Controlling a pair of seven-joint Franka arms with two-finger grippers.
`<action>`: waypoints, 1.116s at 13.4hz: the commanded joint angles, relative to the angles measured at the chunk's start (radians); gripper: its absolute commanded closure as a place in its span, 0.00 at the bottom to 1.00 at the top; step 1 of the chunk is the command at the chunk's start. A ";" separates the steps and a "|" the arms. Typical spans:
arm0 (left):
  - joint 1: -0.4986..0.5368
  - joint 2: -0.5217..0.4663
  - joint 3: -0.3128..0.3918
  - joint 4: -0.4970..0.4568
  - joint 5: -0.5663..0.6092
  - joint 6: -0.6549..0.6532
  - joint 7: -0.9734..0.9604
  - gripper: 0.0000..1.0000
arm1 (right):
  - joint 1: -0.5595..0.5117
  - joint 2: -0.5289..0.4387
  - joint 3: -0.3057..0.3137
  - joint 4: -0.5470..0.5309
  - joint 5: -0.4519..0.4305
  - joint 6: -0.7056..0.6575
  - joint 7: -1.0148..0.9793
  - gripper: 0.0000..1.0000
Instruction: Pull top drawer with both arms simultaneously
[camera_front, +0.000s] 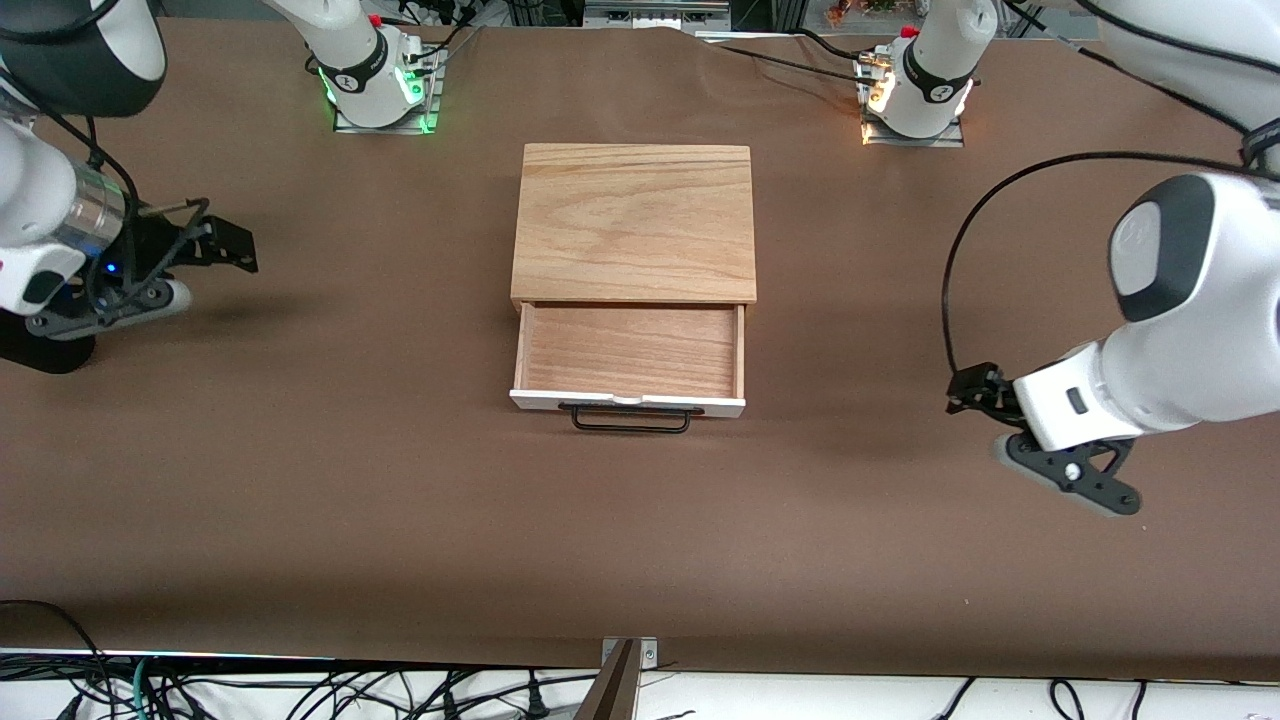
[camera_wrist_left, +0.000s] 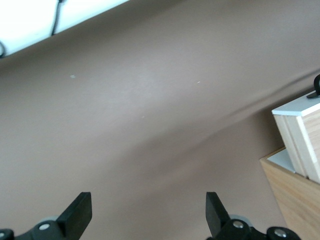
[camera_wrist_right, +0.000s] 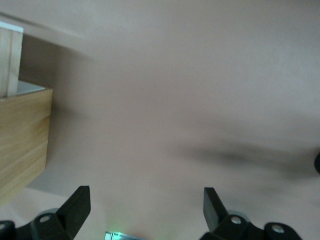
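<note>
The top drawer (camera_front: 628, 350) stands pulled out of the wooden box (camera_front: 633, 220) toward the front camera, its light wood inside bare. Its white front (camera_front: 628, 402) carries the black wire handle (camera_front: 630, 418). My left gripper (camera_front: 972, 390) is open and holds nothing, over the table toward the left arm's end, well apart from the drawer. My right gripper (camera_front: 225, 243) is open over the right arm's end, also apart. In the left wrist view the open gripper (camera_wrist_left: 148, 210) faces bare table with the drawer's corner (camera_wrist_left: 300, 145) beside it. The right wrist view shows its open gripper (camera_wrist_right: 146, 205) and the box's side (camera_wrist_right: 22, 140).
A brown cover (camera_front: 400, 500) spreads over the whole table. The right arm's base (camera_front: 380, 95), lit green, and the left arm's base (camera_front: 915, 100) stand along the edge farthest from the front camera. Cables (camera_front: 200, 690) and a metal bracket (camera_front: 625, 670) lie at the nearest edge.
</note>
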 joint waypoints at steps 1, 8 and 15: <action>0.035 -0.078 -0.004 -0.055 0.042 -0.037 0.000 0.00 | -0.168 -0.086 0.143 -0.114 -0.017 0.016 0.094 0.00; 0.098 -0.248 0.005 -0.180 0.046 -0.117 0.002 0.00 | -0.204 -0.142 0.048 -0.144 0.004 0.172 0.056 0.00; 0.120 -0.354 0.030 -0.274 0.047 -0.212 0.007 0.00 | -0.161 -0.156 0.050 -0.110 0.004 0.086 0.328 0.00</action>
